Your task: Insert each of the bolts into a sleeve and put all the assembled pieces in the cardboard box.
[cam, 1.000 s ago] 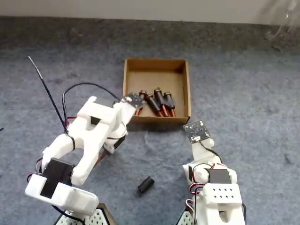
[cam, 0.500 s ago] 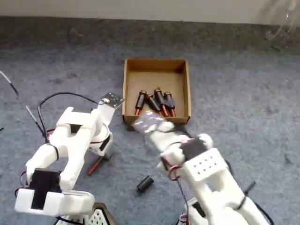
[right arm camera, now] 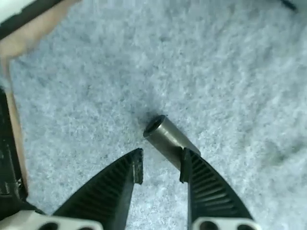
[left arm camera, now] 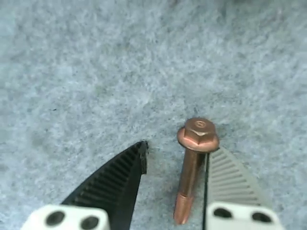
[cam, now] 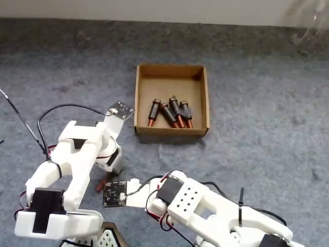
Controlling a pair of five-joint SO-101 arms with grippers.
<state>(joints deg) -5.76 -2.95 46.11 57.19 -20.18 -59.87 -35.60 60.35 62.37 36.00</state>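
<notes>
Right gripper (right arm camera: 161, 155) just swung over, jaws apart, now bracketing the sleeve (right arm camera: 165, 136) on the carpet (right arm camera: 230, 72). Left gripper (left arm camera: 175, 149) pulled back from the cardboard box (cam: 138, 98), jaws apart around the bolt (left arm camera: 192, 163). 4 assembled pieces (cam: 169, 113) in the box, so the last pair is probably next.

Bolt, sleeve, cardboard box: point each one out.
bolt (left arm camera: 192, 168), left wrist view, middle of its shank.
sleeve (right arm camera: 169, 138), right wrist view, its side wall.
cardboard box (cam: 169, 85), high view, bare floor.

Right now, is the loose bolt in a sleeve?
No, out: the bolt lies bare on the carpet, its whole shank showing.
</notes>
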